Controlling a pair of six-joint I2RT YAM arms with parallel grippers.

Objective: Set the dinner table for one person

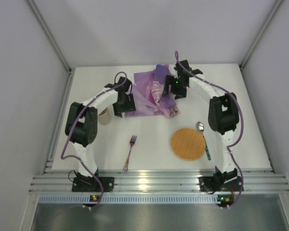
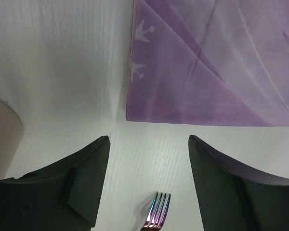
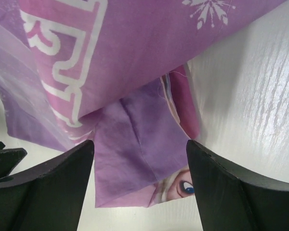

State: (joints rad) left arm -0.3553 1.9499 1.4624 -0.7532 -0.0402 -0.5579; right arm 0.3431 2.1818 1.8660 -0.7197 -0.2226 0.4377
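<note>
Top view: the dinner table (image 1: 154, 132) is the white top filling the middle of the frame. A ribbed aluminium rail (image 1: 159, 180) runs along its bottom edge, with both arm bases bolted there. Items are scattered, not arranged as a place setting.

The purple placemat (image 1: 147, 94) sits upper centre, crumpled and folded over itself, with its right side bunched up. The left gripper (image 1: 124, 106) is at the mat's left edge. The right gripper (image 1: 176, 88) is over the bunched right side. Both point down at the table.

Left wrist view: jaws wide apart, nothing between them, bare white top under the gap. The mat's lower left corner lies just above the fingertips in the frame, with small white crown prints along its edge. The fork (image 2: 157, 211) pokes its tines in at bottom centre. The cup (image 2: 2, 134) shows at the left edge.

Right wrist view: jaws wide apart too, not clamped on anything. Folded cloth fills the view between the fingers, with white lettering upper left, a snowflake at top and a cartoon eye near the bottom. Can't tell if the fingers touch the fabric.

Rest, top view:
- The beige cup is just left of the left gripper, off the mat.
- The fork lies lower centre-left, tines up-frame, handle toward the rail.
- A round tan woven disc (image 1: 187, 144) lies lower right of centre.
- The spoon (image 1: 204, 142) lies just beside the disc on its right, bowl up-frame, greenish handle.
- Fork and disc are well apart.
</note>
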